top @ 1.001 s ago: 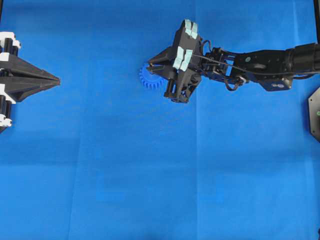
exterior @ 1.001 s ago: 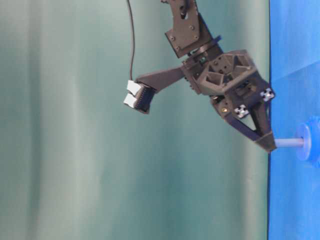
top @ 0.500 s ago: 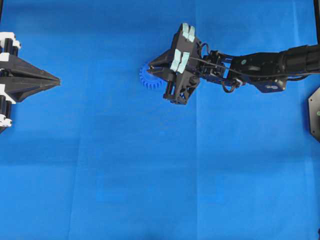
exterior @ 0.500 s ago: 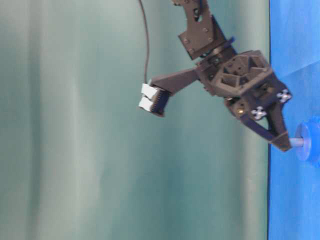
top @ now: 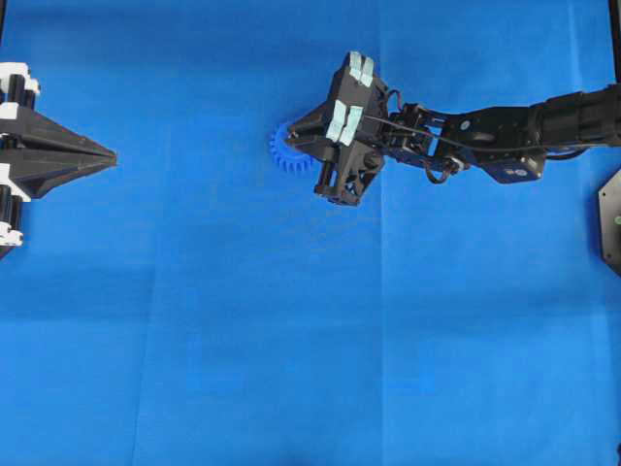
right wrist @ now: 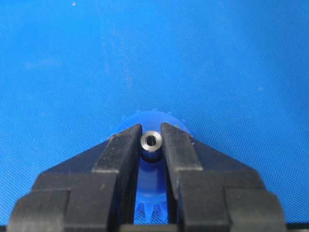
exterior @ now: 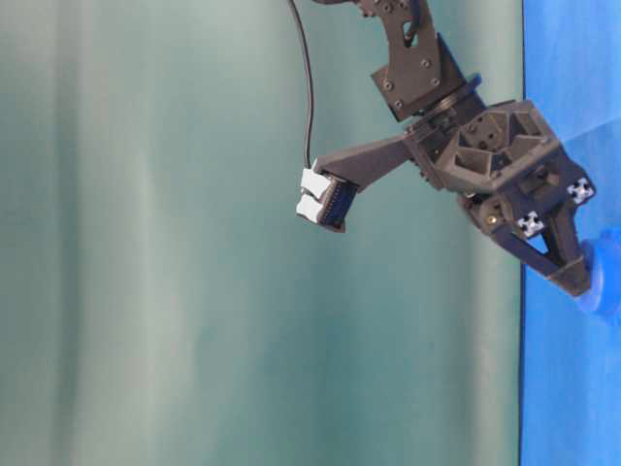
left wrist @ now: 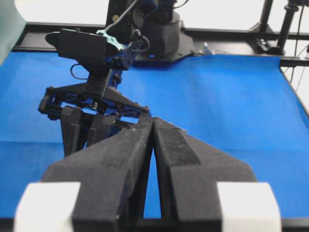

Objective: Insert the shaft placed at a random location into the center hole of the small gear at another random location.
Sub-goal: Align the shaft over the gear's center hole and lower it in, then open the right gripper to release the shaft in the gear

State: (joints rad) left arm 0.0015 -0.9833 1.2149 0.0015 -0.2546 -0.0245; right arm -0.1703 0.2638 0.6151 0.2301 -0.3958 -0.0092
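Overhead exterior view is showing the right claw [top: 299, 137] reaching in from three o'clock across the blue worktop [top: 291, 340] and hanging over the small gear [top: 284, 152], which is sitting upper centre, its nine-o'clock and bottom teeth peeking out from under the black fingers; the left claw [top: 110, 153] is resting at the nine o'clock edge, well apart, its two fingers pressing together to a point with nothing between them.

Table-level exterior view, turned on its side, is showing the right claw [exterior: 579, 282] with its tips touching the small gear [exterior: 604, 277] at the three o'clock edge; the shaft is hiding behind the fingers here.

Left wrist-mounted view is looking along the left claw [left wrist: 152, 121], its fingers lying flush against each other and gripping nothing, while the right arm is working at ten o'clock over the worktop [left wrist: 227, 96].

Right wrist-mounted view is showing the right claw [right wrist: 151, 129] narrowed onto the shaft [right wrist: 150, 141], pinching it from both sides, end-on; the shaft is standing over the middle of the small gear [right wrist: 150, 117], hiding the center hole.
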